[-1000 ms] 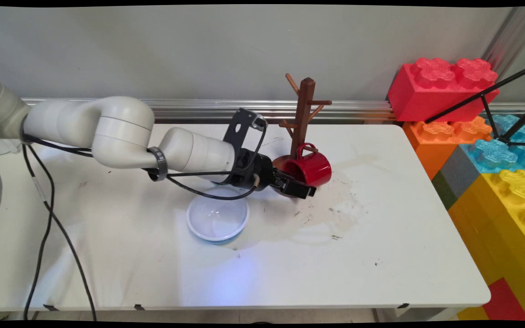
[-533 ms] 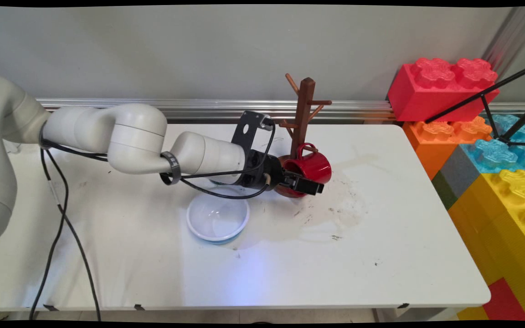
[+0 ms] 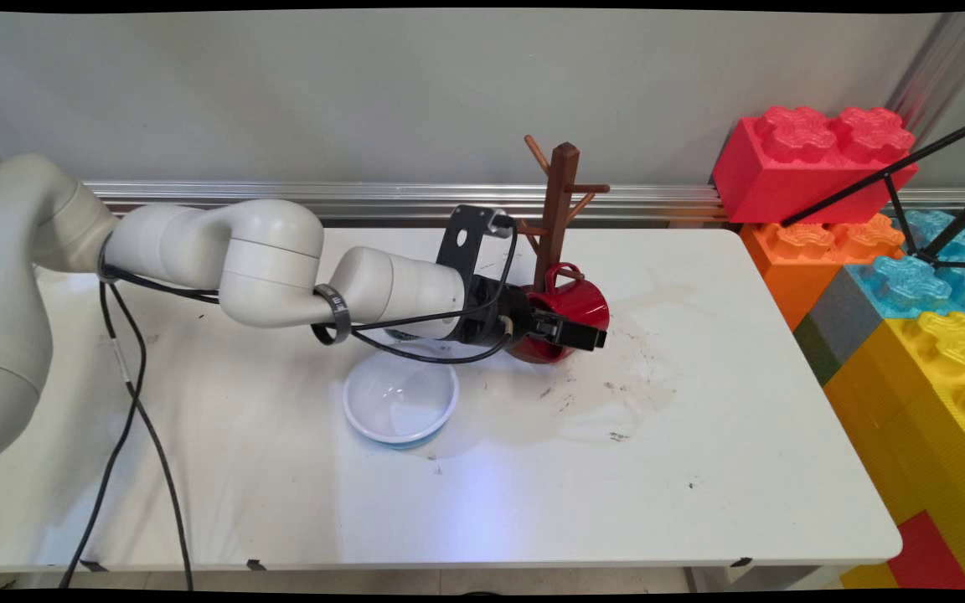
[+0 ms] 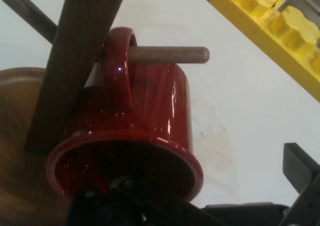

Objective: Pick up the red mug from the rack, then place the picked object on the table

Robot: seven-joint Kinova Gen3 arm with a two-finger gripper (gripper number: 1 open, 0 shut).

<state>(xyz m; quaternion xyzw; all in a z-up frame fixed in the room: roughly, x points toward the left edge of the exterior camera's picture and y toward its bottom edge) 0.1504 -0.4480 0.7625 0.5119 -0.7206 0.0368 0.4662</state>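
White bowl (image 3: 399, 404) on the desk (image 3: 700, 469), left of centre, below the arm. Jaws (image 3: 562, 332) level with the rim of the red mug (image 3: 570, 311), one finger (image 3: 576, 336) across the mug's near side; they are open and do not grip the rim. The mug hangs tilted by its handle on a lower peg of the brown wooden mug tree (image 3: 560, 209), mouth toward the hand camera. Large toy bricks (image 3: 901, 276) stacked at right.
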